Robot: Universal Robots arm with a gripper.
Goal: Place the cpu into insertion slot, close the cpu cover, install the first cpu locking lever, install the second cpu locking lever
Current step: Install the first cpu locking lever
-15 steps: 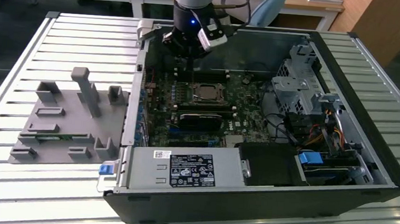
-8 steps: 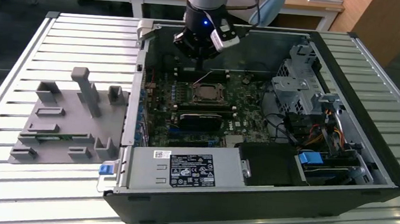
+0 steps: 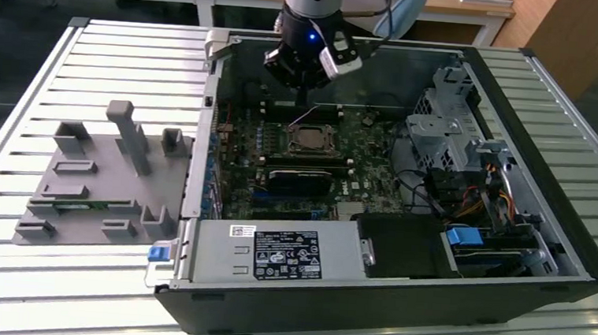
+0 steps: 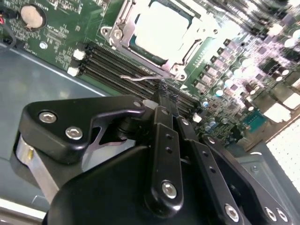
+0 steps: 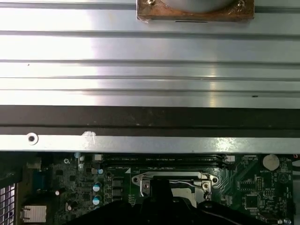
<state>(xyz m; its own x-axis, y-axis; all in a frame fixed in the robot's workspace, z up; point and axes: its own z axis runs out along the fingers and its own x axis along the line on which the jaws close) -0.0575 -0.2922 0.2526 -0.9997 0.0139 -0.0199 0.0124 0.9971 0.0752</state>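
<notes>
Just beside the socket, on its memory-slot side, I am holding the gripper (image 4: 161, 93) low over the motherboard (image 4: 61, 42); in the second wrist view its two fingers are lying pressed together into one narrow tip, with nothing between them. That tip is hovering at the thin wire locking lever (image 4: 140, 78), which is sticking out along the socket's near edge, and I cannot tell whether they are touching.

Beyond the lever, the cpu (image 4: 161, 26) is already sitting in the insertion slot (image 4: 136, 47), its pale metal top showing through the window of the cpu cover (image 4: 123, 29), which is lying down flat over it. So I am judging placement and cover as done, and the lever work as the step in hand.

To do it well, I am thinking the tip should bear on the lever's bent end, push it down and sideways under its catch, and stay off the memory slots (image 4: 112, 61) just beside it.

Farther out, in the exterior view, the socket (image 3: 309, 138) is lying mid-board inside the open computer case (image 3: 374, 307), directly under the gripper (image 3: 301, 100).
</notes>
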